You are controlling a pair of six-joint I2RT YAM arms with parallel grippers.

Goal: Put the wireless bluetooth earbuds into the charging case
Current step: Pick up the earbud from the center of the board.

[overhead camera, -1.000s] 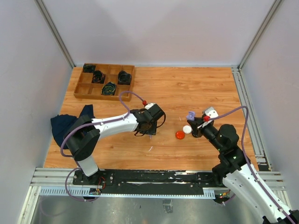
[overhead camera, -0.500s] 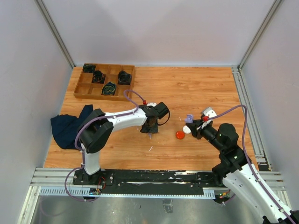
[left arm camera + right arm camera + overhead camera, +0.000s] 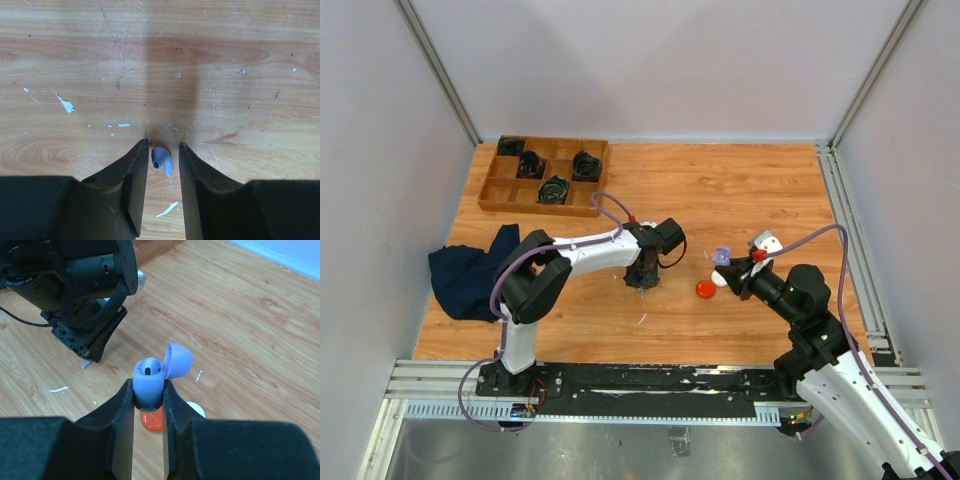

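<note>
A small purple earbud (image 3: pixel 161 161) lies on the wooden table between the fingers of my left gripper (image 3: pixel 163 146). The jaws stand close on either side of it, with a thin gap on each side. In the top view that gripper (image 3: pixel 642 283) points down at the table's middle. My right gripper (image 3: pixel 148 390) is shut on a purple charging case (image 3: pixel 148 382), held upright above the table. The case's lid (image 3: pixel 178 360) is flipped open, and one purple earbud (image 3: pixel 150 367) sits in it. From above, the case (image 3: pixel 722 256) shows right of centre.
An orange round case (image 3: pixel 705 289) and a white one (image 3: pixel 720 278) lie on the table just under the right gripper. A wooden tray (image 3: pixel 516 190) with coiled black cables stands at the back left. A navy cloth (image 3: pixel 470 275) lies at the left edge.
My left gripper has lowered a little and its jaws have narrowed around the purple earbud. The right gripper moved slightly toward the front with the case.
</note>
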